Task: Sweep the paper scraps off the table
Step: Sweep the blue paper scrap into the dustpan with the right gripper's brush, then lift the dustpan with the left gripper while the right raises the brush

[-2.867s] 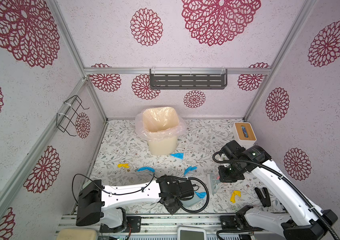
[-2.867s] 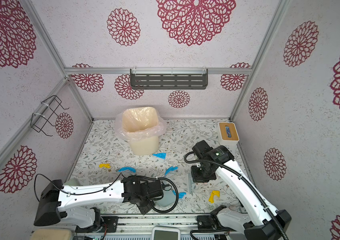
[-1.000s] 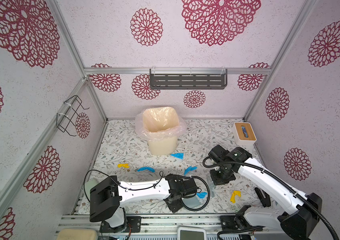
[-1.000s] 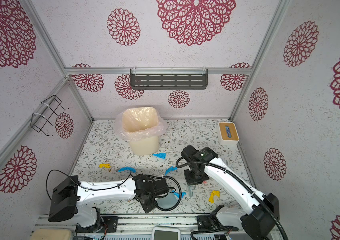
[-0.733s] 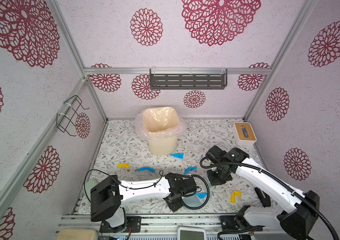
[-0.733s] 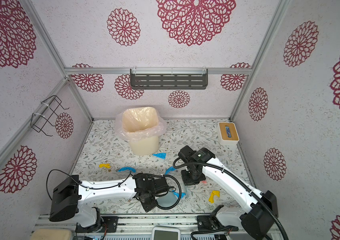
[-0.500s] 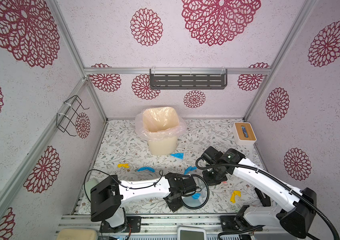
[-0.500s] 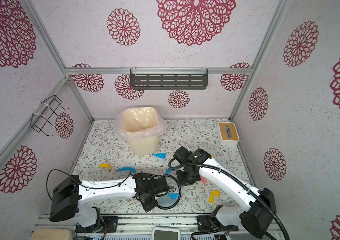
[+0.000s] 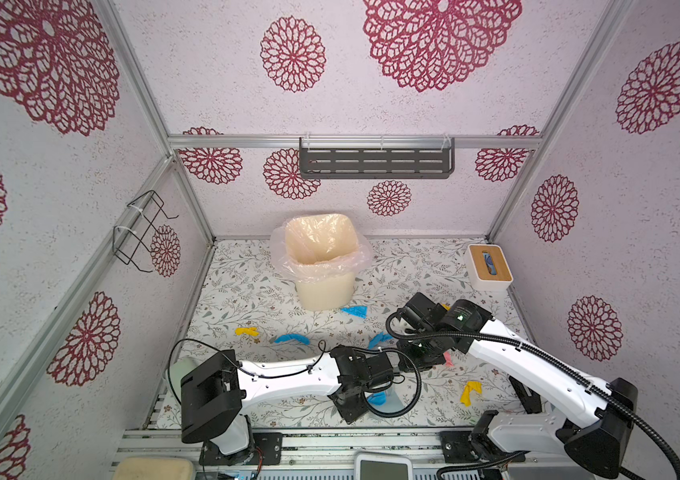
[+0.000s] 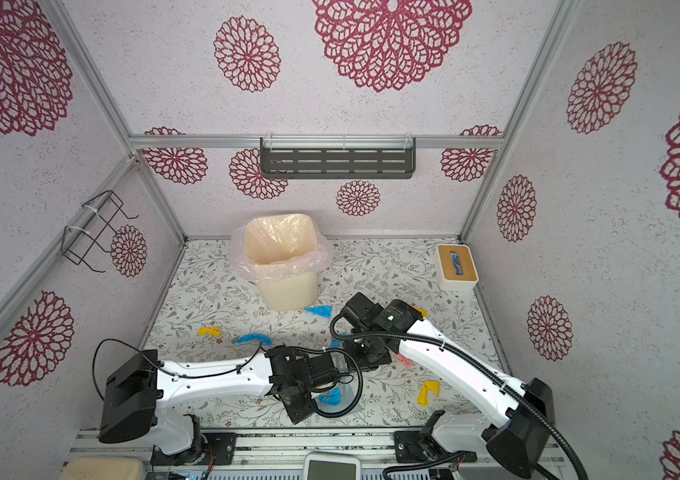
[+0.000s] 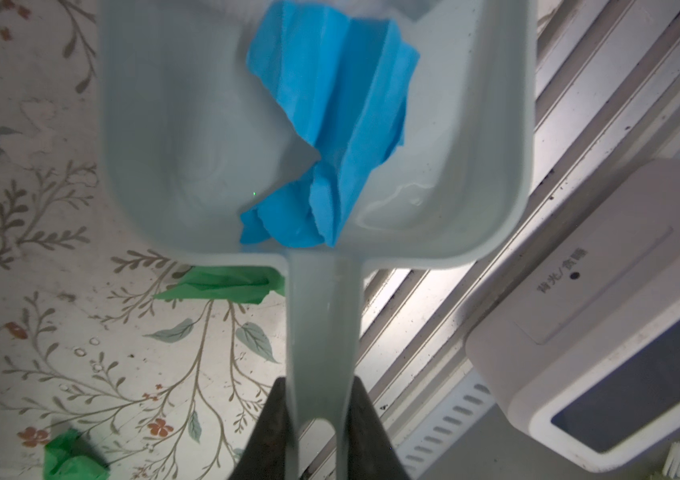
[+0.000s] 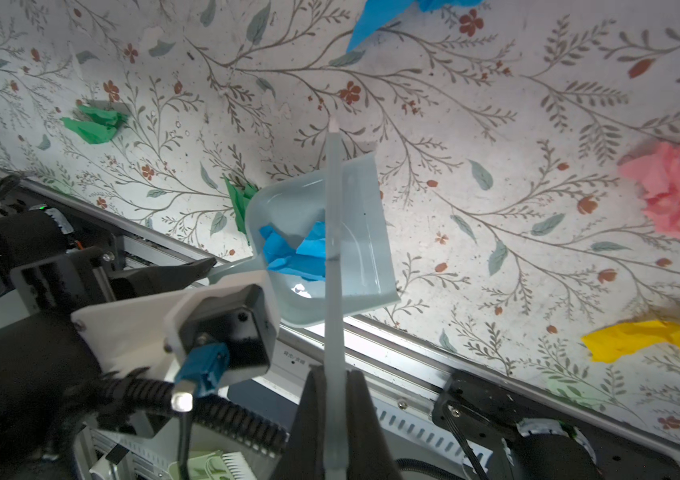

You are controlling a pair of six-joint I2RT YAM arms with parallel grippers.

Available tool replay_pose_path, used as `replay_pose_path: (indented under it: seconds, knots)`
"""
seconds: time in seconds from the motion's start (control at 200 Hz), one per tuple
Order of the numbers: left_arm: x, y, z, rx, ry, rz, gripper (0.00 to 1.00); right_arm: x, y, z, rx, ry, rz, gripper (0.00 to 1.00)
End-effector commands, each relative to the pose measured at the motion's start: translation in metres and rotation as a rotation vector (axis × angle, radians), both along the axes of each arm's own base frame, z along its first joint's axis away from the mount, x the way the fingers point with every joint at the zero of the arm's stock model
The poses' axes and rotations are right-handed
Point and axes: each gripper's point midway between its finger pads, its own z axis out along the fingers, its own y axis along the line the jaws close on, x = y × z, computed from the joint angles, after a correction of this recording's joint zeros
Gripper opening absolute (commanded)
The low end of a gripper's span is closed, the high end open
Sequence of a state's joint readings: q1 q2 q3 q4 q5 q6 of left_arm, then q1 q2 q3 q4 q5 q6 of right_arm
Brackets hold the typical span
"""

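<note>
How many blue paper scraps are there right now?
4 blue scraps: one in the dustpan, one by the bin, one left of centre, one partly behind the right arm. Arms may hide more.

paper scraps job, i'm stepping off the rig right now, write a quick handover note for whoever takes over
Left gripper: shut on the handle of the dustpan, which sits at the near edge of the table.
Right gripper: shut on the pale sweeping tool.
Done: one blue scrap lies in the pan.
Left: pink scrap, yellow scrap, green scrap beside the pan, blue scraps mid-table, and a few more.
</note>
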State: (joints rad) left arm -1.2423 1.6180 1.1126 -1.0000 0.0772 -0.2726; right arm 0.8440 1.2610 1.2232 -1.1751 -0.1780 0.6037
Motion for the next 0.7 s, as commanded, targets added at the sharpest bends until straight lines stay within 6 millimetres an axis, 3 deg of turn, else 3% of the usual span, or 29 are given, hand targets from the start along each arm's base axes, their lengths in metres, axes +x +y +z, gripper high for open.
replay_pose_path:
  seconds: [0.0, 0.29, 0.696]
  knots:
    - [0.003, 0.005, 0.000, -0.002, -0.013, -0.004, 0.00, 0.001, -0.035, 0.024, -0.056, -0.062, -0.066, 0.00]
    - [0.015, 0.003, 0.020, -0.062, -0.100, 0.002, 0.00, 0.011, -0.059, 0.047, -0.015, -0.112, -0.140, 0.00]
    - [0.041, -0.001, 0.064, -0.187, -0.270, 0.059, 0.00, 0.041, -0.101, 0.104, -0.008, -0.292, -0.269, 0.00]
